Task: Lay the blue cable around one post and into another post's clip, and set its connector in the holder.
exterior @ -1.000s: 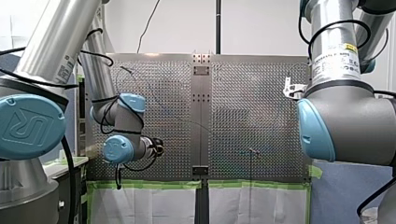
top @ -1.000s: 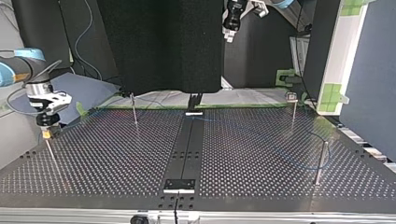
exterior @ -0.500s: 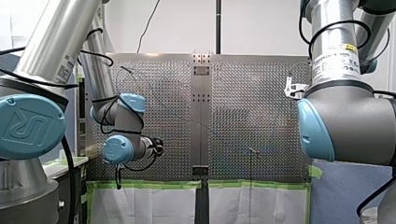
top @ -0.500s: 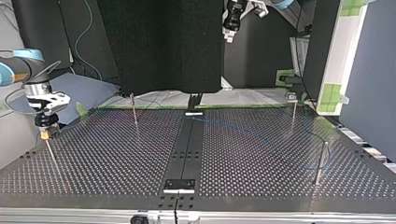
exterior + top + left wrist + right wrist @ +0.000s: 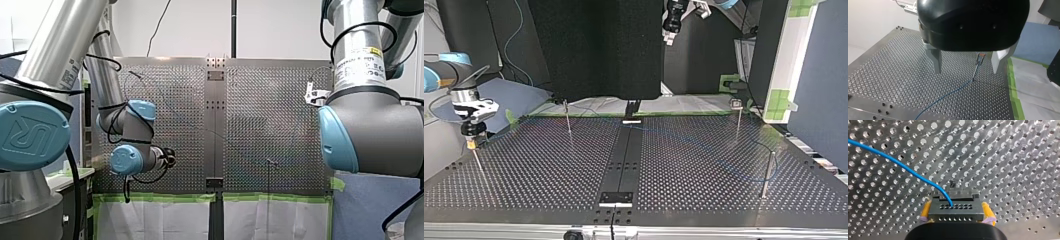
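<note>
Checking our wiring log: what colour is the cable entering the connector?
The cable is blue, clearest in the right wrist view.

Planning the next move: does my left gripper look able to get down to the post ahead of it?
Likely yes. The left gripper hangs open with the post ahead of it and nothing between them; only the blue cable lies at the post's foot.

Bright blue cable on a silver counter dotted all over with round holes, dark grey connector with two rows of tiny holes, yellow pads on my right claw, my left claw glossy black with pale grey fingers, green tape edging the counter.
</note>
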Robot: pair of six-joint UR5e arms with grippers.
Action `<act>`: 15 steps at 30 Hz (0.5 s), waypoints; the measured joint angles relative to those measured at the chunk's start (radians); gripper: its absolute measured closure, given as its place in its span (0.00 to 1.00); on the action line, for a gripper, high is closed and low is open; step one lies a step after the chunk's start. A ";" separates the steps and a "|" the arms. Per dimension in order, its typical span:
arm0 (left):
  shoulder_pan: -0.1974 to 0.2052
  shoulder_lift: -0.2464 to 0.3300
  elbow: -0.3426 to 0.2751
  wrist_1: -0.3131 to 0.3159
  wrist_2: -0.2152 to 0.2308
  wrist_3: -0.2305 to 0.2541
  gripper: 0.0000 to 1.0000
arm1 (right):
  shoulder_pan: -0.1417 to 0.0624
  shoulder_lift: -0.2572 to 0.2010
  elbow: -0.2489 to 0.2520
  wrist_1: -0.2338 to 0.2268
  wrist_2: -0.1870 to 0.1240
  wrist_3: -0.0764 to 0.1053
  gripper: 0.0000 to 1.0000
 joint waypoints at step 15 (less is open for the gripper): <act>0.000 0.000 0.000 0.000 0.002 0.000 0.00 | -0.002 0.000 0.007 0.042 -0.007 -0.033 1.00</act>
